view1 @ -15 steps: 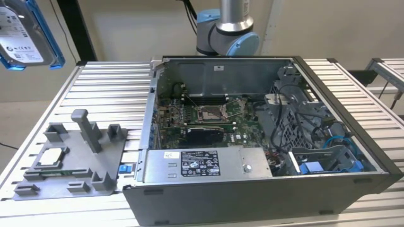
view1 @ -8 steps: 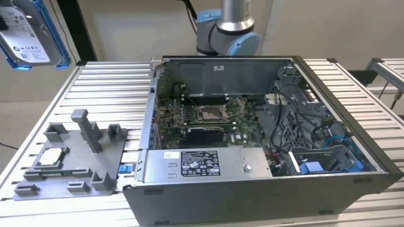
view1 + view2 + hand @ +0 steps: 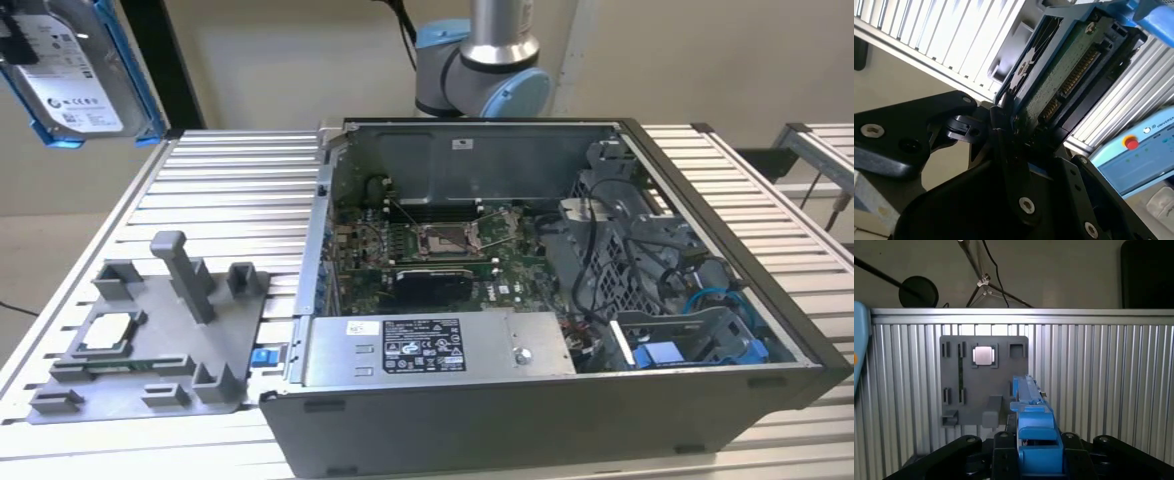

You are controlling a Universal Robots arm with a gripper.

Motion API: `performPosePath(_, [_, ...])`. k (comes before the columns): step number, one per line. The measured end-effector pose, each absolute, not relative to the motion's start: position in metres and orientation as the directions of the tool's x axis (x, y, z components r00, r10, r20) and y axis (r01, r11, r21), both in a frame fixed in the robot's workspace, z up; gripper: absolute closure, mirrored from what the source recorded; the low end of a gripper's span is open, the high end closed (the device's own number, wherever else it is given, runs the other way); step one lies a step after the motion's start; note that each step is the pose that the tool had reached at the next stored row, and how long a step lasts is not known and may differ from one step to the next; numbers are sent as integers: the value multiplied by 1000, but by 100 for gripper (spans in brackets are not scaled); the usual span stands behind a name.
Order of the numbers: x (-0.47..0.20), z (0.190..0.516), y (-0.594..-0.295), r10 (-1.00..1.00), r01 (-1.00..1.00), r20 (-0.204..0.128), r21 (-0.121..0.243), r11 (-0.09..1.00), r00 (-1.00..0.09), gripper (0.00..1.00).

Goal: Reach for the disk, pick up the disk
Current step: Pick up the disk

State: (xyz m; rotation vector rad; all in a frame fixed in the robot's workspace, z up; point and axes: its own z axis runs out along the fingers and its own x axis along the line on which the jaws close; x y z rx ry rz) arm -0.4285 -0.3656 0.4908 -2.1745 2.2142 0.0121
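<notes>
The disk [image 3: 83,72], a silver hard drive with a white label and blue rails, hangs high in the air above the table's far corner on the exterior view's left. My gripper [image 3: 11,42] is shut on it there. In the second wrist view the black fingers [image 3: 1004,131] clamp the disk [image 3: 1064,75], whose green circuit board and connector face the camera. In the first wrist view the disk [image 3: 1029,400] stands edge-on, blue rail up, between the jaws of the gripper [image 3: 1038,452].
A ribbed aluminium table [image 3: 227,190] carries a grey fixture plate [image 3: 147,340] with a small square chip [image 3: 107,330] in it. An open computer case [image 3: 534,300] stands on the exterior view's right. The arm's base [image 3: 481,80] rises behind the case.
</notes>
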Motion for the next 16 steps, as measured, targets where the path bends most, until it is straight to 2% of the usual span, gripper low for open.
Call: performPosePath(16, [-394, 491, -366, -999, -1000, -33, -20, 18, -18, 100])
